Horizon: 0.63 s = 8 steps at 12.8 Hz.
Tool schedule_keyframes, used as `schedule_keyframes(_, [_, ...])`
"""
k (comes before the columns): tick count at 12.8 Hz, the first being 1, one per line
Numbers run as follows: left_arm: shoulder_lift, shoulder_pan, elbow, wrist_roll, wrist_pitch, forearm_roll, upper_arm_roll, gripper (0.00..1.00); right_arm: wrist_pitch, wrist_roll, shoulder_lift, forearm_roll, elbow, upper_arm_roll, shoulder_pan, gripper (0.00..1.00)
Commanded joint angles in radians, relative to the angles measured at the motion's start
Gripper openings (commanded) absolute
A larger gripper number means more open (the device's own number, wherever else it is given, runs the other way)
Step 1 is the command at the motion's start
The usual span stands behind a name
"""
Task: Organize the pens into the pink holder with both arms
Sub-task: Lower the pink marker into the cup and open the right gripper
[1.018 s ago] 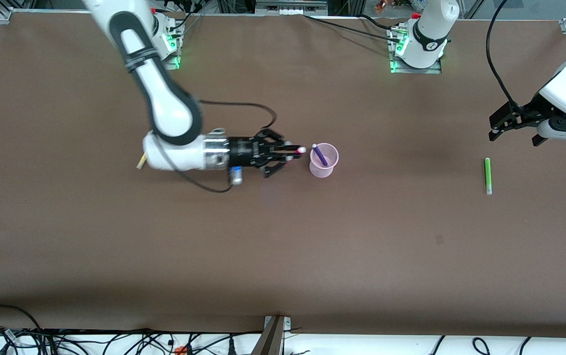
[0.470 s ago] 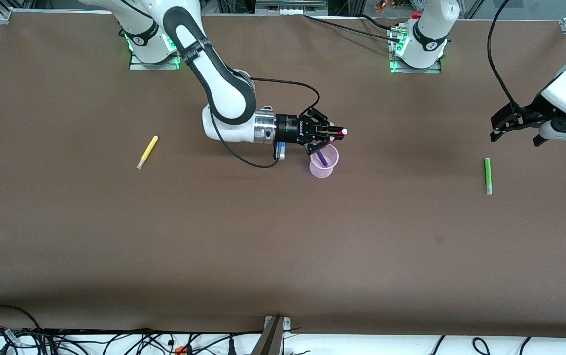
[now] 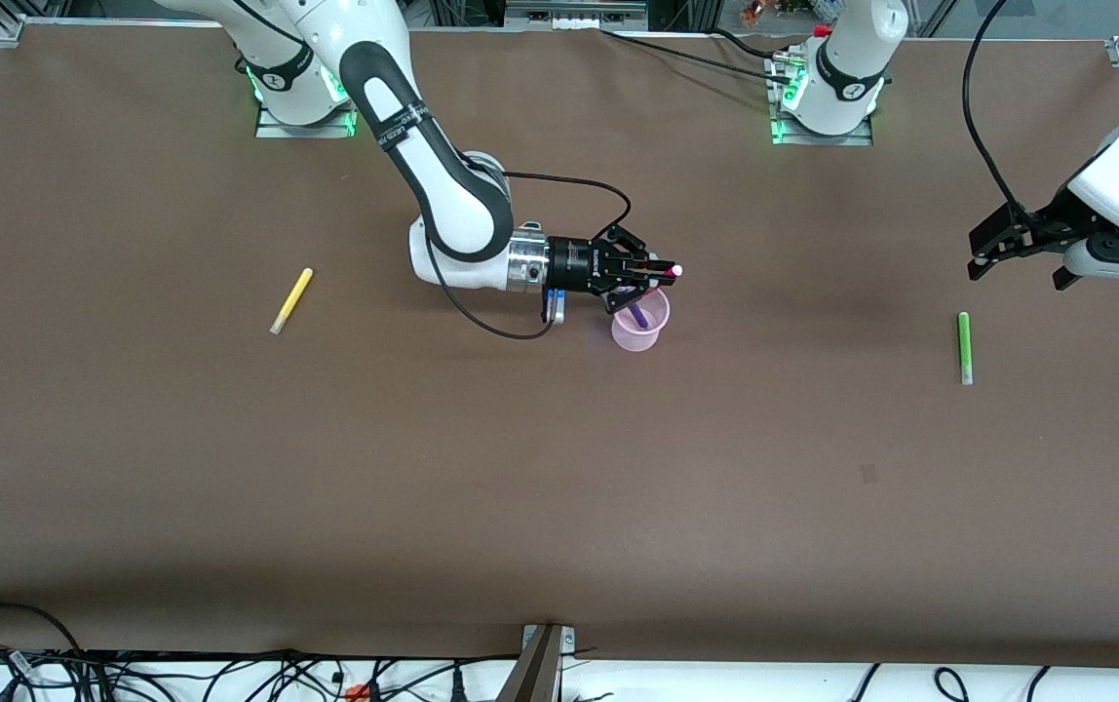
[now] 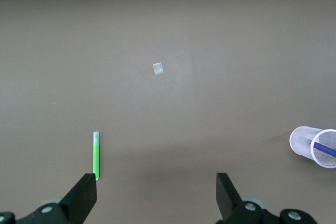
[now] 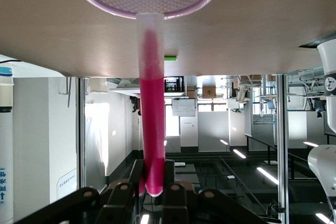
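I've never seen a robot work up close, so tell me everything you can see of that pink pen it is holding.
The magenta-pink pen is a short slim marker with a glossy plastic-looking body and a pale tip. The right gripper is shut on it, pinching one end between its black fingers. The pen lies nearly level in the air, its free pale end over the rim of the pink holder, which already holds the purple pen. Nothing else touches it.

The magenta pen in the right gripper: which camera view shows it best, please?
The right wrist view: the magenta pen fills it, clamped in the right gripper, its pale end at the pink holder rim. The front view shows only its pale tip above the holder. The left wrist view misses it.
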Motion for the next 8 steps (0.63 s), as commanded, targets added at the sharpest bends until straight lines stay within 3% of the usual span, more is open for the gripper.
schedule_keyframes(1, [-0.001,-0.014,0.002,-0.012,-0.004,0.008,0.003,1.00,-0.002,-0.021,0.057,0.021,0.062,-0.007,0.009,0.06])
schedule_keyframes(6, [0.010,-0.023,0.004,-0.013,0.002,0.008,0.001,1.00,-0.002,-0.062,0.087,0.021,0.066,-0.007,0.009,0.07])
schedule_keyframes(7, [0.010,-0.024,0.005,-0.015,0.002,0.008,0.001,1.00,-0.002,-0.063,0.093,0.021,0.066,-0.007,0.009,0.15])
schedule_keyframes(8, [0.010,-0.024,0.007,-0.021,0.002,0.008,0.000,1.00,-0.002,-0.065,0.098,0.020,0.067,-0.009,0.009,0.32])
